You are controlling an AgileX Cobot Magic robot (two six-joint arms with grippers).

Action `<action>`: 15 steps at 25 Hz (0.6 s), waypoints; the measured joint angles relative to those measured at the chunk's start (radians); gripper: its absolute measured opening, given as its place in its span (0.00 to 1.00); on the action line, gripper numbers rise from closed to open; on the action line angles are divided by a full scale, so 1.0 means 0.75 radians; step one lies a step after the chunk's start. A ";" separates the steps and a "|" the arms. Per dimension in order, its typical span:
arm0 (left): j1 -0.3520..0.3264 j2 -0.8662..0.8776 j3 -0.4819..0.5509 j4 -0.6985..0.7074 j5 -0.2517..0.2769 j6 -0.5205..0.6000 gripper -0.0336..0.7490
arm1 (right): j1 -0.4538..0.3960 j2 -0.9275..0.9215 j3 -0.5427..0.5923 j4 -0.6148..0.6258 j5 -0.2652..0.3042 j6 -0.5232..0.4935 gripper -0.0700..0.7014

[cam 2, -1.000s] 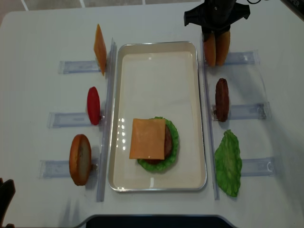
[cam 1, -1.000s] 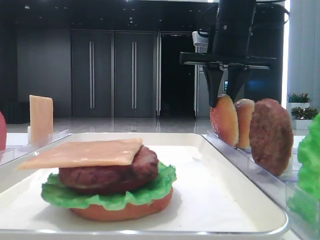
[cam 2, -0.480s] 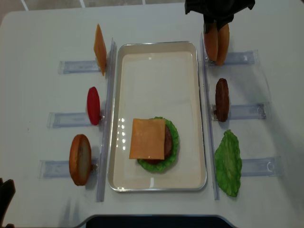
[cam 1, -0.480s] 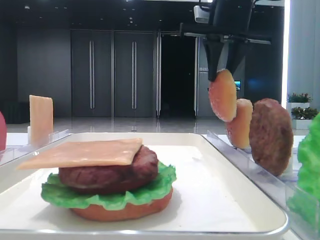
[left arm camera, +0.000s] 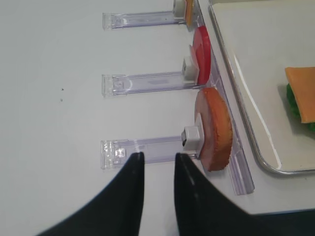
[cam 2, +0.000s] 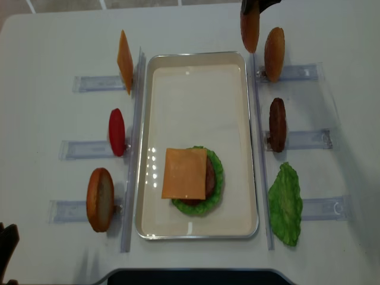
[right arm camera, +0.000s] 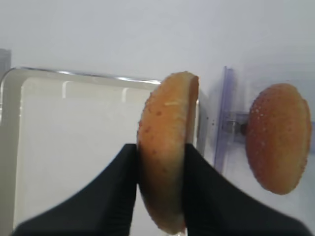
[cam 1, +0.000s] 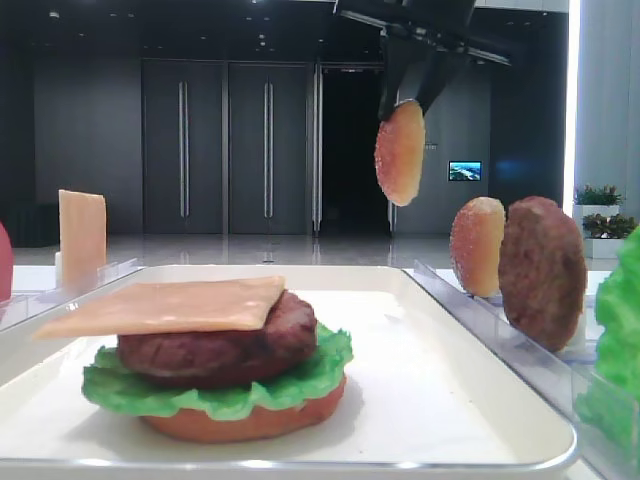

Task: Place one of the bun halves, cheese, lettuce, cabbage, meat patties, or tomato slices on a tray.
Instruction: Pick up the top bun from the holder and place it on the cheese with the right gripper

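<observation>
Looking from the near edge of the desk (cam 2: 53, 35) outward, we first met our left pincer (left arm camera: 156, 162), parked low and idle beside the nearest rack; its jaws stood a narrow gap apart and gripped nothing. Just past it a spare bun half (cam 2: 100, 199) stood on edge in its slot, then a red tomato slice (cam 2: 117, 132), then an upright cheese slice (cam 2: 124, 61). We judged the racks held each piece on edge so that a pincer could pinch it from above.

On the tray (cam 2: 196, 77) a part-built burger (cam 2: 193, 175) lay toward the near end: orange-red base, lettuce, patty, cheese square on top. A domed top looked like the missing layer.

Along the right side we passed a loose lettuce leaf (cam 2: 285, 203), a meat patty (cam 2: 276, 124) on edge, and a second bun (cam 2: 274, 53) left standing in the far rack.

Farthest off, our right pincer (right arm camera: 160, 164) was clamped on the chosen bun half (right arm camera: 166, 147), one black finger on each face. The bun hung on edge below the jaws, clear of the rack and above the tray's far right corner. We judged the carry toward the burger was under way.
</observation>
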 joint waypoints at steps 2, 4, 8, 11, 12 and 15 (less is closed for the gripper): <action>0.000 0.000 0.000 0.000 0.000 0.000 0.25 | 0.000 -0.017 0.000 0.036 0.001 -0.010 0.38; 0.000 0.000 0.000 0.000 0.000 0.000 0.25 | 0.000 -0.041 0.000 0.062 0.001 -0.017 0.38; 0.000 0.000 0.000 0.000 0.000 0.000 0.25 | 0.015 -0.105 0.030 0.085 0.004 -0.027 0.38; 0.000 0.000 0.000 0.000 0.000 0.000 0.25 | 0.043 -0.154 0.075 0.088 0.004 -0.032 0.38; 0.000 0.000 0.000 0.000 0.000 0.000 0.25 | 0.053 -0.174 0.097 0.091 0.002 -0.036 0.38; 0.000 0.000 0.000 0.000 0.000 0.000 0.25 | 0.062 -0.253 0.188 0.128 0.002 -0.053 0.38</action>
